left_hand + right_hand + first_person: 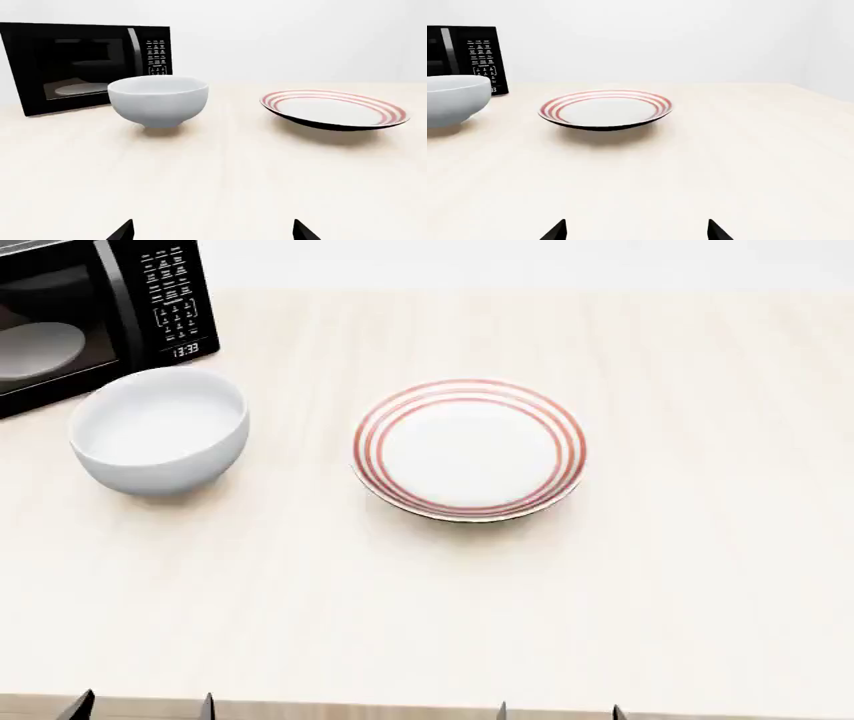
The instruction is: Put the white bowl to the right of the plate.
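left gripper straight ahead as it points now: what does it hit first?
Likely the bowl, though it sits left of the gripper's centre line, so it may only graze it. Past that, the gap before the plate looks free.

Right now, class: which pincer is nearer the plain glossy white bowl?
Left. The left pincer sits almost directly in front of the white bowl; the right pincer is farther right.

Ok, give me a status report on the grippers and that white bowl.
Left gripper and right gripper open, empty, near table edge. Plain glossy white bowl left of red-ringed flat plate, by black microwave. Nothing in the way.
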Tool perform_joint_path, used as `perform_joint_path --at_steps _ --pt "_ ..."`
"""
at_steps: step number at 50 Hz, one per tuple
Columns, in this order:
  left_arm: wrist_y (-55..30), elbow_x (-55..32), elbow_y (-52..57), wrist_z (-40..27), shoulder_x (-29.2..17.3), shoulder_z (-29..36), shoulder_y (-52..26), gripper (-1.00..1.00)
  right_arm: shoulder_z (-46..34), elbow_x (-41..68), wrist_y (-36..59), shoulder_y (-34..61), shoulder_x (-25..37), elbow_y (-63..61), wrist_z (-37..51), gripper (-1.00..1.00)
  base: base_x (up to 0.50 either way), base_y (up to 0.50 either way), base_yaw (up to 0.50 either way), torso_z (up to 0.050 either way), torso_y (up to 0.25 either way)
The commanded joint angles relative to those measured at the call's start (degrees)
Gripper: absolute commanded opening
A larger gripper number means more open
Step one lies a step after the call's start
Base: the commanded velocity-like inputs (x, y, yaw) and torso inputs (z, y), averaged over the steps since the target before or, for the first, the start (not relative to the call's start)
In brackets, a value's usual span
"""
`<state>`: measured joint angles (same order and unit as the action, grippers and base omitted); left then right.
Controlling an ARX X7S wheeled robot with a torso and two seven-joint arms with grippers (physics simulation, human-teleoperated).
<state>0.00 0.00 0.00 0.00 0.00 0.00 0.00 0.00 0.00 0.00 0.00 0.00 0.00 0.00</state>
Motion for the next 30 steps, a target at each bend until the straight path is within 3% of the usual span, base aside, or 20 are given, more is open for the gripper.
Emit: perform_joint_path --at_steps 1,6,18,21,27,30 --pt "0.0 -0.6 0.0 -0.6 -0.6 0.6 0.0 1.00 -0.7 0.5 0.0 0.0 0.5 0.0 0.7 1.00 0.00 0.00 0.00 0.000 0.000" --pt "-5.0 -2.7 12.8 -0.2 -1.7 2.5 3.2 1.00 -1.3 2.1 5.6 -1.6 1.8 -11.3 1.5 1.00 0.00 0.00 0.00 0.000 0.000" --pt "-4.8 -4.6 15.5 -2.8 -3.4 3.6 3.7 1.00 -0.9 7.9 11.0 -2.8 3.6 -22.0 2.6 1.00 0.00 0.00 0.00 0.000 0.000" --pt "-5.4 -5.0 16.9 -3.2 -3.7 3.8 3.6 1.00 -1.8 4.9 7.1 -3.3 4.3 -21.8 3.8 1.00 0.00 0.00 0.00 0.000 0.000" --pt "-6.2 -5.0 18.7 -4.1 -4.3 4.4 3.3 1.00 -2.3 6.3 10.9 -2.4 5.5 -23.4 3.6 1.00 0.00 0.00 0.00 0.000 0.000" --pt "-6.0 -5.3 19.1 -4.5 -4.5 4.6 3.3 1.00 -2.7 12.8 8.9 -3.5 7.7 -24.6 -2.8 1.00 0.18 0.02 0.00 0.000 0.000"
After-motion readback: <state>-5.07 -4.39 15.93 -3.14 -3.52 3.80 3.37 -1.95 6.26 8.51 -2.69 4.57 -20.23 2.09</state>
